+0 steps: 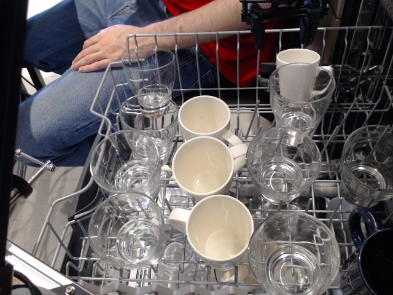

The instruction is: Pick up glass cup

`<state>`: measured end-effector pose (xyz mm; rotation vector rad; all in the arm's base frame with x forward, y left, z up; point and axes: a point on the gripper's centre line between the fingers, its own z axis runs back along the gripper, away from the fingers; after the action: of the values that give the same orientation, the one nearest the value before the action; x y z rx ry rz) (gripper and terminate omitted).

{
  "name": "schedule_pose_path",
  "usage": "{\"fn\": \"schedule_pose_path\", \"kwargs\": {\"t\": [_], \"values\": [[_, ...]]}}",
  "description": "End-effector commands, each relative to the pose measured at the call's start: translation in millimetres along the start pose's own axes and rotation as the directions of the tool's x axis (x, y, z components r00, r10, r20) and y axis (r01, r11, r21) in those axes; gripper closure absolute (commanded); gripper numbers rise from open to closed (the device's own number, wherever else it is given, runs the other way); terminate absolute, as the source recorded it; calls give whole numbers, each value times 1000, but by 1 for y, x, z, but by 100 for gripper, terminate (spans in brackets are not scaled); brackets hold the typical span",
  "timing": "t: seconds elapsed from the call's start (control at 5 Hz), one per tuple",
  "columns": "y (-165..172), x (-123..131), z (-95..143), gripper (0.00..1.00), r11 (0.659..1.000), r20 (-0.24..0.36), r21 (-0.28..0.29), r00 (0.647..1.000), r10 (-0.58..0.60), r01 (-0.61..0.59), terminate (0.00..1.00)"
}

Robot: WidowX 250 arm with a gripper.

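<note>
The glass cup is clear, with a wide mouth tapering to a small thick base. It stands upright in the far right part of the dishwasher rack, right in front of a white mug. My gripper hangs at the top of the view, above and just behind the cup. Its two black fingers are spread apart with nothing between them. It does not touch the cup.
A slimmer tapered glass stands far left. Several round tumblers and four white mugs fill the rack. A dark blue mug is at the front right. A seated person's hand rests just behind the rack.
</note>
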<state>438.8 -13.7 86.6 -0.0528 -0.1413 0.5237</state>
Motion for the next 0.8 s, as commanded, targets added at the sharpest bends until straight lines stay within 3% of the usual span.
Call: {"fn": "schedule_pose_path", "kwargs": {"t": [0.0,0.6], "values": [[0,0,0,0,1000,0,0,1000,0,0,0],[-3,7,-43,0,998,50,-27,997,65,-64,0]]}}
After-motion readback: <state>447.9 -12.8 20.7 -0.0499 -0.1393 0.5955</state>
